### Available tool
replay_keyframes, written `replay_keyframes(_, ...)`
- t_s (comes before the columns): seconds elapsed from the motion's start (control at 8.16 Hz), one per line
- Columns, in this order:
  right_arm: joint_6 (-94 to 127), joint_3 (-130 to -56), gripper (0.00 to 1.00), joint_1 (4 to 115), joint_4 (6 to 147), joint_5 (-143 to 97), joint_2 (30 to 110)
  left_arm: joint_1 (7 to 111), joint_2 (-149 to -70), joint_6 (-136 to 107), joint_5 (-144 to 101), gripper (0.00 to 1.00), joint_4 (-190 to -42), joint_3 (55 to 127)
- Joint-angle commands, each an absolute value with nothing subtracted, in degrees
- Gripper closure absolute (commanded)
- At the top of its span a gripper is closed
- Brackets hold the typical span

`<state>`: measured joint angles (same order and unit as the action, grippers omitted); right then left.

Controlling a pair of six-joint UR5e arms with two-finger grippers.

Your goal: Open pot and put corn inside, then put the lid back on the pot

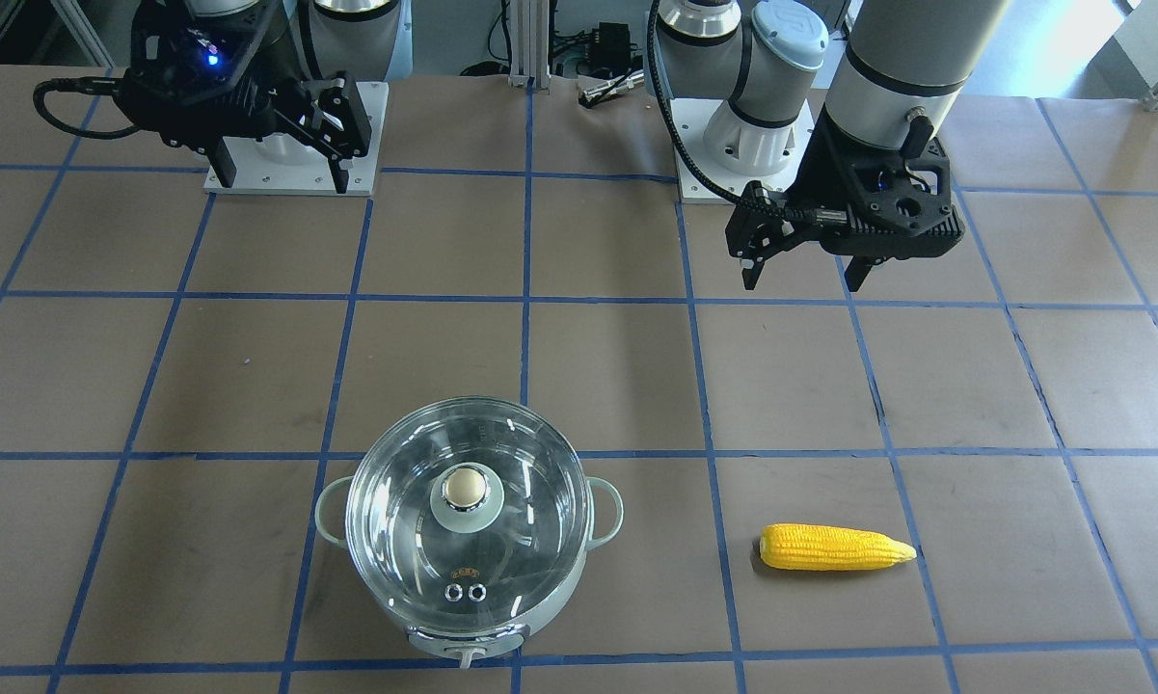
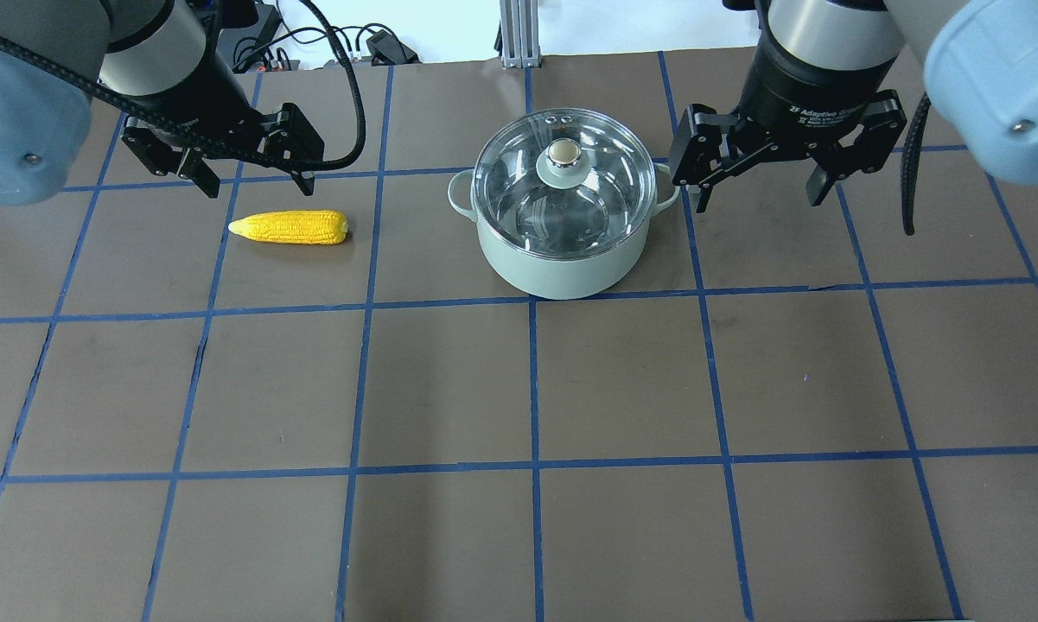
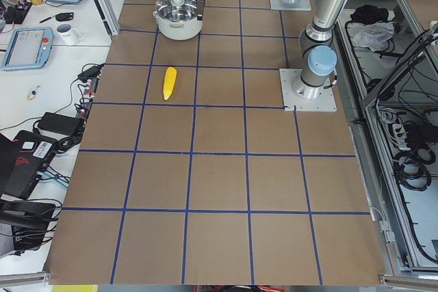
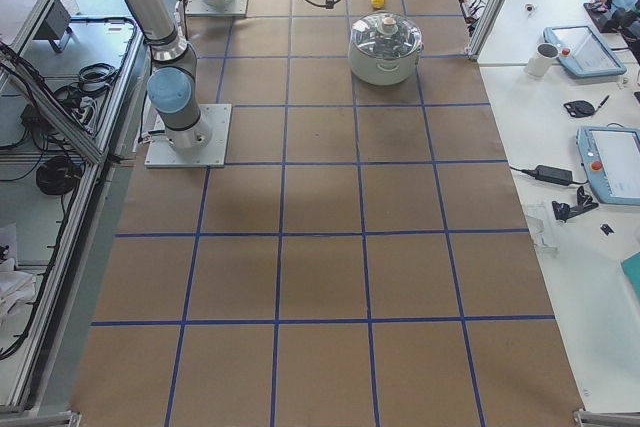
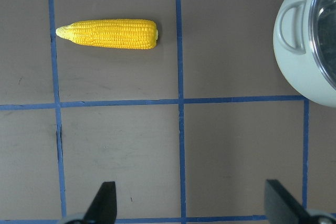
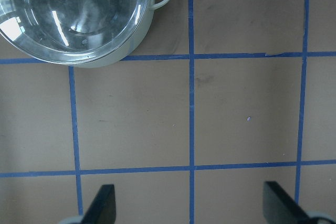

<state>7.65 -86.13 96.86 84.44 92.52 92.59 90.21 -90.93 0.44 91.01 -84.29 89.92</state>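
One fixed camera faces the robot (image 1: 771, 58) across the brown gridded table (image 1: 579, 386), looking steeply down; another looks forward over its shoulders. Two distant cameras watch from the table's ends. Both wrist cameras look straight down, close. All fixed views share the round mint-green pot (image 2: 562, 263) and yellow toy corn (image 2: 289, 227).

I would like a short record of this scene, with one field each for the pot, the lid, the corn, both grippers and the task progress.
pot: pale green pot, standing upright on the table, closed
lid: glass lid, seated on the pot
corn: yellow corn, lying on the table at the pot's left, apart from it, tip pointing away from the pot
left gripper: left gripper open, empty, not touching the corn
right gripper: right gripper open, empty, high above the table
task progress: no step done yet
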Motion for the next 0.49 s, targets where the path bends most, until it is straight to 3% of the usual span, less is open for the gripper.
replay_keyframes(0.0, 7.73, -86.22, 0.00, 96.86, 84.90, 92.55, 92.46, 89.74, -91.05, 0.44, 91.05, 0.00, -84.90, 89.91)
replay_keyframes(0.37, 7.73, -86.22, 0.00, 96.86, 84.99, 92.55, 92.46, 89.65, -91.23, 0.53, 91.05, 0.00, -86.31, 89.91)
